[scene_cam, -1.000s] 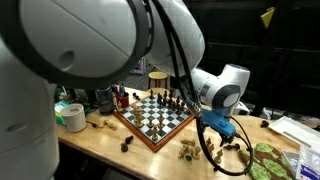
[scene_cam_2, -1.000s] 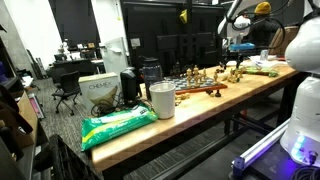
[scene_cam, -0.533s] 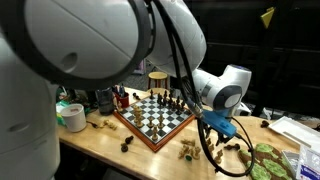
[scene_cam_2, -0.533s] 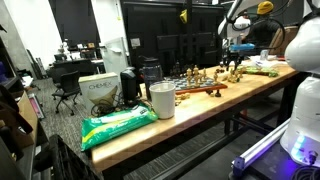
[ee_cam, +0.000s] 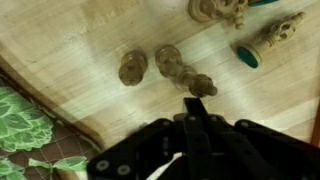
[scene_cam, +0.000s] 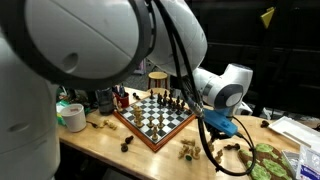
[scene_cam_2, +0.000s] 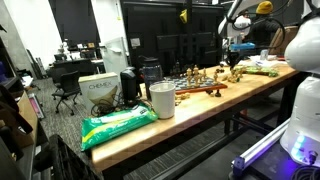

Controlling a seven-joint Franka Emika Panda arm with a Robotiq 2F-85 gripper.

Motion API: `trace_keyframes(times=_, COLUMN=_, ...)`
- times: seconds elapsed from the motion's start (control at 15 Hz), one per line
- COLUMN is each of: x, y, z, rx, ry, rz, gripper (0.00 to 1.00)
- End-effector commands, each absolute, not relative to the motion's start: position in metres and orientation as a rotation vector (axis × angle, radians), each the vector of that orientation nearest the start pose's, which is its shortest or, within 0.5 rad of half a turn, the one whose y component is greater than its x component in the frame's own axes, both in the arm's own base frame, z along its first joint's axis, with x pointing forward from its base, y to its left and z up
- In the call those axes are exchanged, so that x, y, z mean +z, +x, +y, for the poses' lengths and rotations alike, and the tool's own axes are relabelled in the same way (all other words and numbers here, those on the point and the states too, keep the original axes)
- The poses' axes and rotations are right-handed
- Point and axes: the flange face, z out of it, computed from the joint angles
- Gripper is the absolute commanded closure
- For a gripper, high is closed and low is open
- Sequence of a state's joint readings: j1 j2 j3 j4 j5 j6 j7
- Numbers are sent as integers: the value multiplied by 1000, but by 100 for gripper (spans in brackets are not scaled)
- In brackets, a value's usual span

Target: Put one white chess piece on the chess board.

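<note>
Hovering gripper (ee_cam: pixel 195 104), jaws together, beside chess piece (ee_cam: pixel 180 70)

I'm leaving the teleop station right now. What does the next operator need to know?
Gripper: hangs low over the table, off the board's edge. No piece shows between its fingers, and it is nearly shut.
Chess board: flat on the table.
Light pieces: several lie on their sides on bare wood just ahead of the fingertips, off the board.
Done: the gripper is lined up near the loose pieces, and nothing is picked up yet.
Left: grasp one light piece, carry it over to the board and set it on a square.
</note>
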State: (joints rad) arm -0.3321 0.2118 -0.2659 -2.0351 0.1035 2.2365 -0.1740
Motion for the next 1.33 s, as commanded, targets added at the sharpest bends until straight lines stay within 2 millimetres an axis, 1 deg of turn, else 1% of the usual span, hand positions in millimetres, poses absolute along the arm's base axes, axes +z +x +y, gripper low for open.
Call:
trace_keyframes(times=0.0, x=355, y=488, z=-325, rx=-18, ry=-3025, rz=718, gripper=100)
trace_keyframes(times=0.13, x=357, y=489, z=-326, rx=-20, ry=-3030, rz=718, gripper=100)
trace_keyframes(times=0.2, x=358, y=490, z=-326, rx=-21, ry=-3030, rz=719, gripper=74)
trace_keyframes(times=0.27, x=358, y=490, z=-326, rx=-21, ry=-3029, rz=720, gripper=74)
trace_keyframes(times=0.33, x=359, y=490, z=-326, rx=-21, ry=-3028, rz=720, gripper=70)
trace_keyframes(times=0.6, x=359, y=487, z=-327, rx=-18, ry=-3010, rz=732, gripper=44)
trace_keyframes(times=1.0, x=354, y=483, z=-326, rx=22, ry=-2990, rz=739, gripper=4)
trace_keyframes(times=1.07, x=353, y=482, z=-326, rx=29, ry=-2987, rz=740, gripper=0)
trace_keyframes(times=1.27, x=352, y=481, z=-326, rx=44, ry=-2983, rz=738, gripper=0)
